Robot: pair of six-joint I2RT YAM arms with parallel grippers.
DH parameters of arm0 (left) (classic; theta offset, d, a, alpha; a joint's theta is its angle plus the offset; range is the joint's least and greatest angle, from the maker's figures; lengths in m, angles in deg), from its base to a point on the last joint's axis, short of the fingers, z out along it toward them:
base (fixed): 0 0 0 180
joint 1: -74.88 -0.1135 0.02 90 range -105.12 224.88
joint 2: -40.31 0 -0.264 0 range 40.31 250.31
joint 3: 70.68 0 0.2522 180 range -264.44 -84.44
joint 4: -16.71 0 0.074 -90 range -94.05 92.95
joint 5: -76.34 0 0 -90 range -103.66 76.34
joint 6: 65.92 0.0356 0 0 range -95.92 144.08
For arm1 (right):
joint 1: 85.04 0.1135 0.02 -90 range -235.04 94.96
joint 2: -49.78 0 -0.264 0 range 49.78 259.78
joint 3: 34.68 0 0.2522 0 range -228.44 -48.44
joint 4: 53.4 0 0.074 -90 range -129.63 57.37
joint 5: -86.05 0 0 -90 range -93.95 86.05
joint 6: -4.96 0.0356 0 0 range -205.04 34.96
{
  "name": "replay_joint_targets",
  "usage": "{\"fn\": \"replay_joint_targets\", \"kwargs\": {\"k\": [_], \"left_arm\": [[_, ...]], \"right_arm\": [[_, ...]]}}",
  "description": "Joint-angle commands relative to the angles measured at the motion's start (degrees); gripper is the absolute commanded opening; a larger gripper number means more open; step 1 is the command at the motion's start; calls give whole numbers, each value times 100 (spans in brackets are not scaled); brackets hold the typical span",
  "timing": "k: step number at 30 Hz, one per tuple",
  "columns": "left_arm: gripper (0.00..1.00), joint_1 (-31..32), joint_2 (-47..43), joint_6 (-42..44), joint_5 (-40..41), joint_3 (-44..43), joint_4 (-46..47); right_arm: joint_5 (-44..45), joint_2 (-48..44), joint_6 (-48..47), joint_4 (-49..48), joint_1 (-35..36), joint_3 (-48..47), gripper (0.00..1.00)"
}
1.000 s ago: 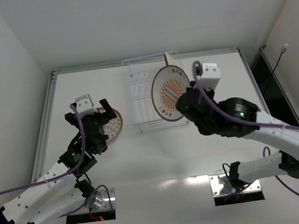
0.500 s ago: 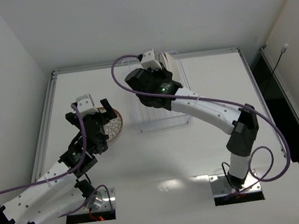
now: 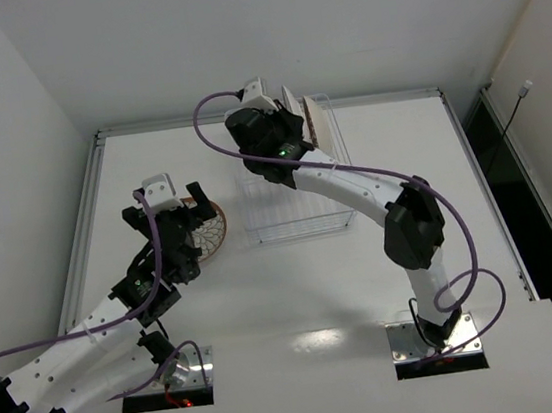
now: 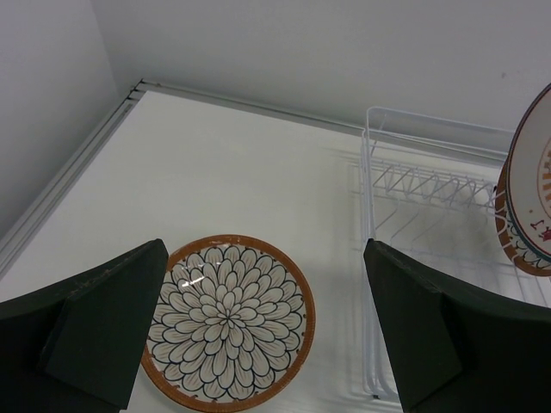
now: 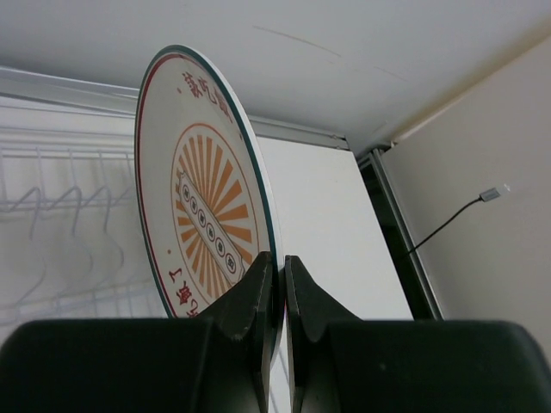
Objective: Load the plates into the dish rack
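Since half a second ago the right arm [image 3: 354, 182] has reached slightly farther over the back of the dish rack [image 3: 289, 190], while the left arm [image 3: 100, 329] has stayed put. Nearest, the left gripper [image 4: 263, 245] hangs with jaws spread wide and empty over the petal-patterned plate [image 4: 228, 320], which lies flat on the table [image 4: 215, 155] just left of the rack. Farther off, the right gripper [image 5: 278, 262] is pinched tight on the rim of the sunburst plate [image 5: 202, 215], holding it upright at the rack's far end, just beside the lattice-rimmed plate [image 3: 317, 121] standing on edge there.
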Motion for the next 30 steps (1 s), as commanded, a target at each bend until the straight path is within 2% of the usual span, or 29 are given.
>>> {"fn": "replay_joint_targets", "kwargs": {"k": [1,9,20,30], "left_arm": [[100,-49,7,10,17,-27,236],[100,-49,7,10,17,-27,236],[100,-49,7,10,17,-27,236],[100,-49,7,10,17,-27,236]], "right_arm": [[-54,234,-421,-692,-96,-495,0],[138,631,-949,-1054,-254,-619,0],[499,605,-1906,-2355,-245,-144,0],[385,850,-1872,-2223,-298,-206,0]]}}
